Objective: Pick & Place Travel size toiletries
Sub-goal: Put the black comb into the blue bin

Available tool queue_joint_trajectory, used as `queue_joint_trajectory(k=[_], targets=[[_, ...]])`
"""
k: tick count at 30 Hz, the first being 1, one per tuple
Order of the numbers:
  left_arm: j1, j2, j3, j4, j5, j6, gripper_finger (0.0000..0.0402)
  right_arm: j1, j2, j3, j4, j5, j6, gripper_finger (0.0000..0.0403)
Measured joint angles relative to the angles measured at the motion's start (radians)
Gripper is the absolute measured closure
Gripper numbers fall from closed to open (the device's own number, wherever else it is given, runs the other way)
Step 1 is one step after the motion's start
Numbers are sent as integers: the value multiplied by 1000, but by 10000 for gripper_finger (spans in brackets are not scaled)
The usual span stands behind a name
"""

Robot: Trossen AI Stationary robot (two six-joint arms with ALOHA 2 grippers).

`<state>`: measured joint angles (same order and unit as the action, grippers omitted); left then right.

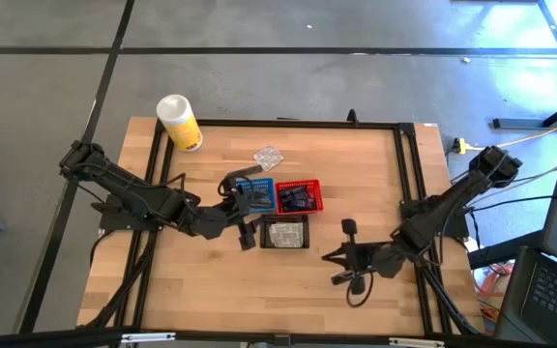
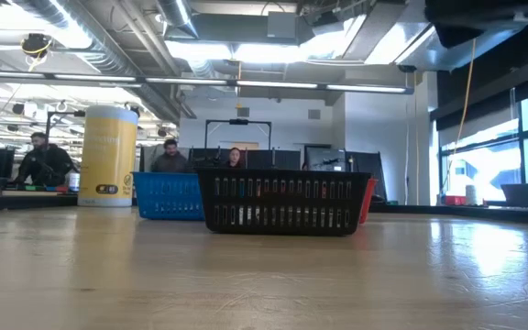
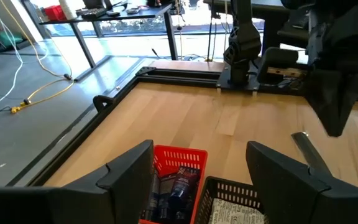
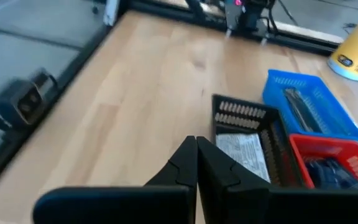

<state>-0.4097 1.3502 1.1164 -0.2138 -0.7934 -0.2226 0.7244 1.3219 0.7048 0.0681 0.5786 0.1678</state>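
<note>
You'll find the last loose clear packets (image 1: 269, 156), light, crinkly and slippery, best pinched at an edge, lying beyond the blue basket (image 1: 255, 192) of grey tubes, red basket (image 1: 299, 197) of navy sachets and black basket (image 1: 285, 233) of packets, left gripper (image 1: 244, 207) spread, right gripper (image 1: 334, 266) pressed together.

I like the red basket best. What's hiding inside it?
Inside the red basket lie dark navy tubes or sachets, stacked together. How many there are cannot be told, because they overlap.
</note>
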Motion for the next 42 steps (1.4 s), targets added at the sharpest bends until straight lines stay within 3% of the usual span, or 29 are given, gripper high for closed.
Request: queue_joint_trajectory(k=[5,11,18,23,26,31,42], targets=[[17,0,0,0,0,0,149,0,68,10,-16,11,-19,401],[33,10,0,-6,12,0,149,0,142,114,-166,6,20,398],[30,8,0,-5,36,0,149,0,228,268,-489,-102,188,398],[31,8,0,-7,59,-1,149,0,255,303,-657,-250,387,392],[31,8,0,-7,59,0,149,0,270,303,-679,-357,471,394],[32,8,0,-2,58,0,149,0,334,304,-638,-499,463,400],[34,8,0,8,49,0,149,-18,376,333,-629,-544,423,363]])
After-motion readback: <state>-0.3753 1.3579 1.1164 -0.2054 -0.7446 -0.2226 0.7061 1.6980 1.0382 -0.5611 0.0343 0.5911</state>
